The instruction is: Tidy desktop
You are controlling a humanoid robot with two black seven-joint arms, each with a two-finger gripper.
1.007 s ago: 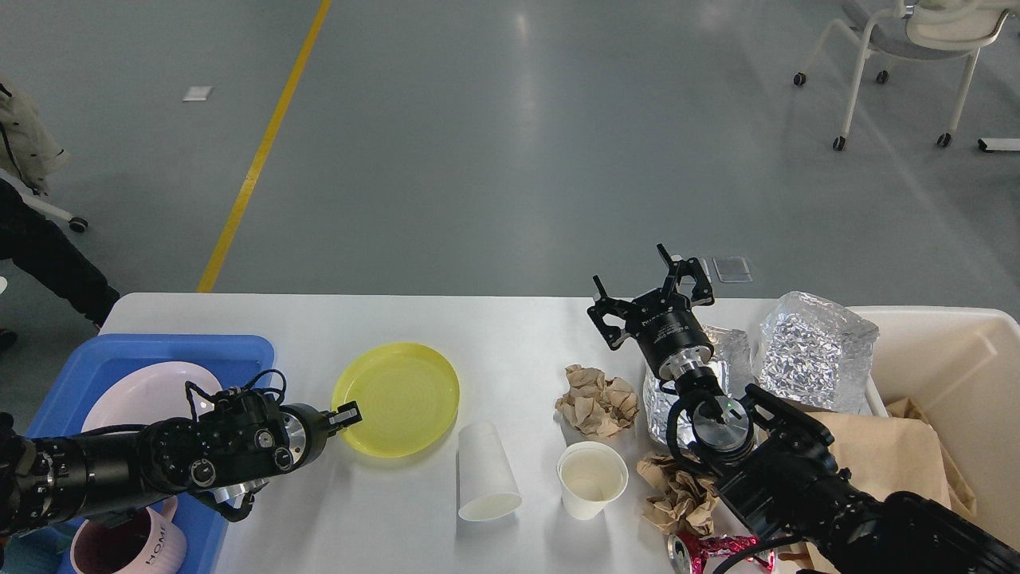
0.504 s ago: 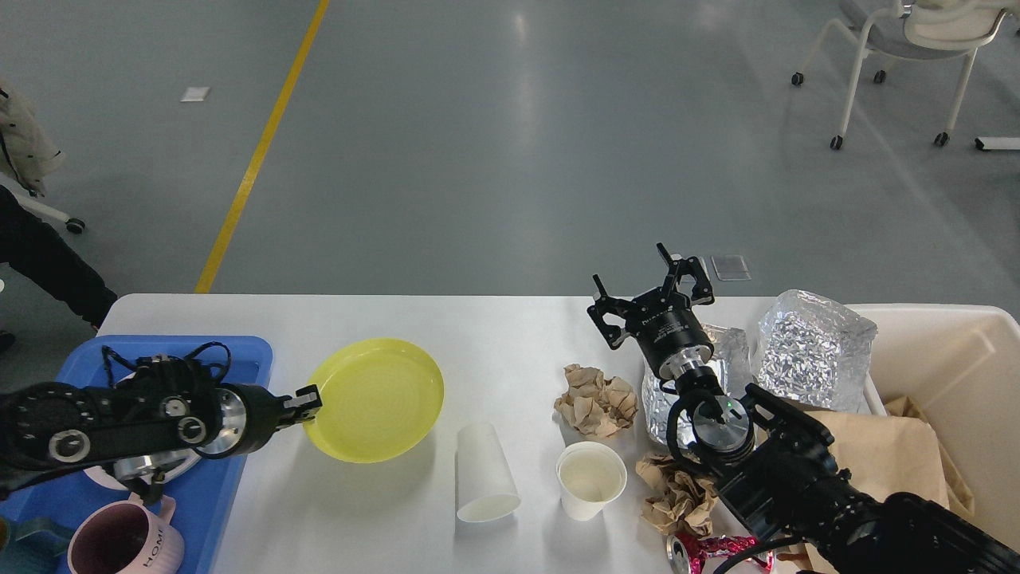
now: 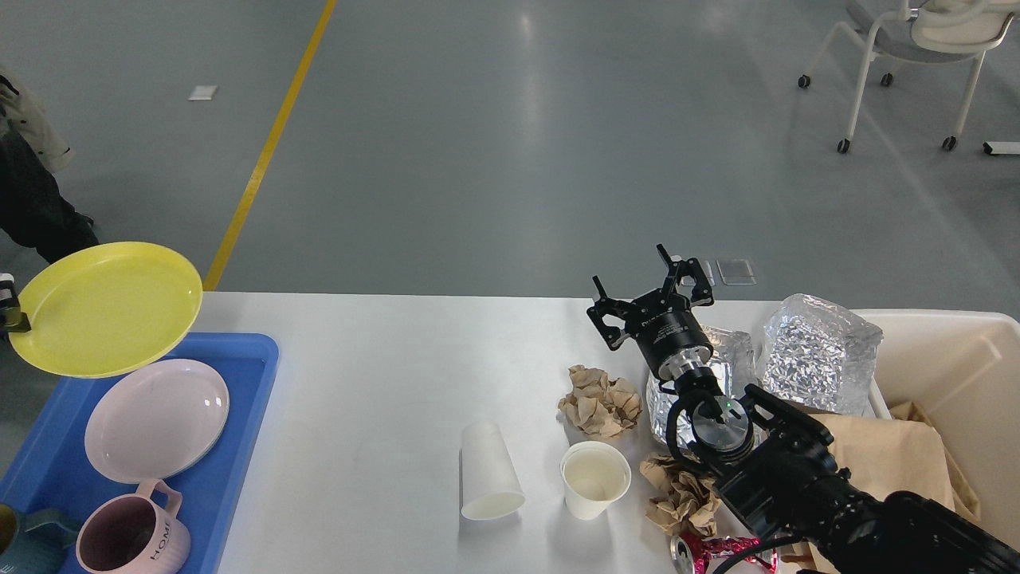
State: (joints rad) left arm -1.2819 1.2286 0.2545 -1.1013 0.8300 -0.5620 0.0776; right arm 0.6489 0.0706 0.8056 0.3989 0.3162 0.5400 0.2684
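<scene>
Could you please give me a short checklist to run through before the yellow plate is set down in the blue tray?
1. Grip on the yellow plate: cannot tell; the left gripper is barely visible at the view's edge.
2. Plate over the blue tray: ok, it hangs above the tray's far end.
3. Landing spot: ok, the pink plate lies flat with nothing on it.
4. Pink mug out of the way: ok, it stands nearer, beside the pink plate.
5. Right gripper clear: ok, open and empty over the desktop.

Even, bright overhead light; sharp focus throughout. Pale glare streaks on floor (image 3: 526, 119). Soft short shadows beneath cups (image 3: 594, 478).
</scene>
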